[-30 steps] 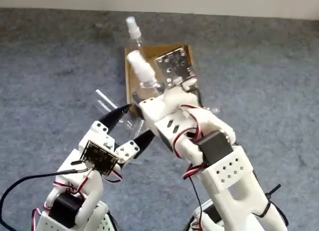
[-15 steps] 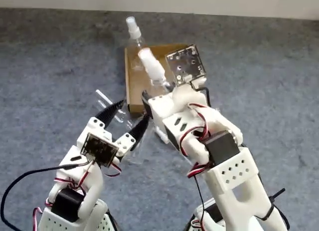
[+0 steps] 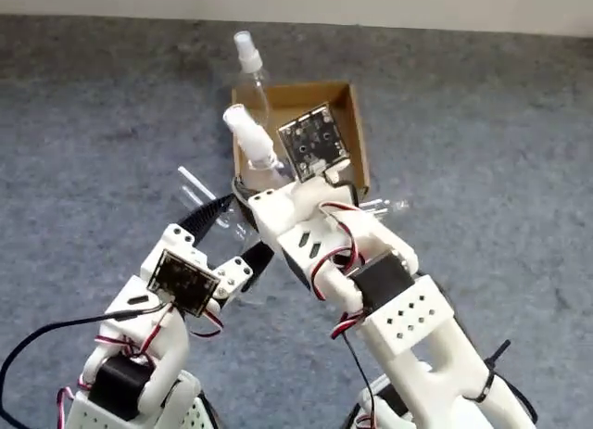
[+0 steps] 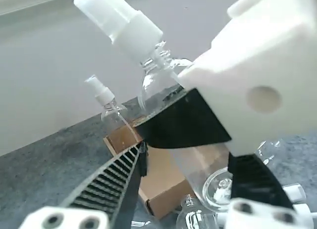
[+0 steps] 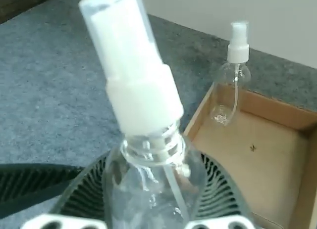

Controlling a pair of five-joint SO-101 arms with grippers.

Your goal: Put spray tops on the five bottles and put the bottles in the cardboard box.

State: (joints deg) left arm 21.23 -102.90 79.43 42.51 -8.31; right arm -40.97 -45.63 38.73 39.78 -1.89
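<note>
Grey bench (image 3: pixel 482 123) with the cardboard box (image 3: pixel 352 123) toward the far side. Right claw (image 5: pixel 153 199) is clamped on a tilted spray-topped bottle (image 5: pixel 148 155) over the box's left edge. Left claw (image 3: pixel 246 230) gapes wide, holding nothing, just beside it. Second capped bottle (image 3: pixel 250 68) sits at the box's far corner.

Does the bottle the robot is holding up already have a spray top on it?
Yes, the bottle between the right arm's jaws has a white spray top on its neck.

White printed left arm (image 3: pixel 169 362) and right arm (image 3: pixel 306 227)
Black servos (image 3: pixel 380 283), red-and-white cables (image 3: pixel 326 273), perforated housings (image 3: pixel 410 323) and black ribbed fingers (image 3: pixel 209 213) are shown.
</note>
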